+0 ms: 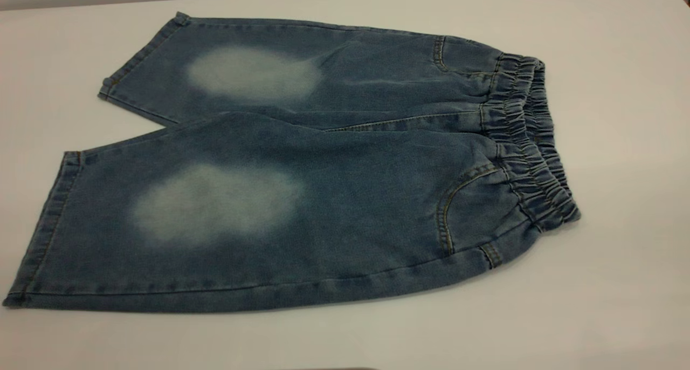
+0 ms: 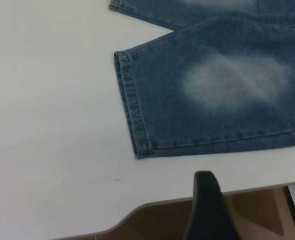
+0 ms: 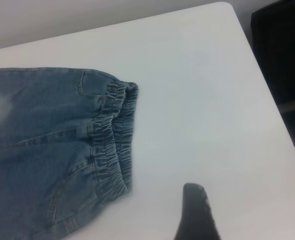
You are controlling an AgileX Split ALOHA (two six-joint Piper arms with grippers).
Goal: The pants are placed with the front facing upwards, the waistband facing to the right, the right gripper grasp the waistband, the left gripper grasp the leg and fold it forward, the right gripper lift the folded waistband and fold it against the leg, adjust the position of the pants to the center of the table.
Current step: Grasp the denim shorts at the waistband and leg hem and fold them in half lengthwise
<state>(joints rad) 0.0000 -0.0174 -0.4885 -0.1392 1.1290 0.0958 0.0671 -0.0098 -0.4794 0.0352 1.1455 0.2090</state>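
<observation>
So pants (image 1: 302,197) lie flat on table (image 1: 620,116), front up, waistband (image 1: 531,138) right — laid ready for our folds. Left gripper (image 2: 207,205) hangs off leg hem, right gripper (image 3: 195,212) near waistband; jaw spread we cannot tell, neither touching cloth.

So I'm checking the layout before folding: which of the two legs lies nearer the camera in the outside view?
The leg with the larger-looking pale patch, along the lower edge of the pants. The other leg lies beyond it, toward the far table edge.
</observation>
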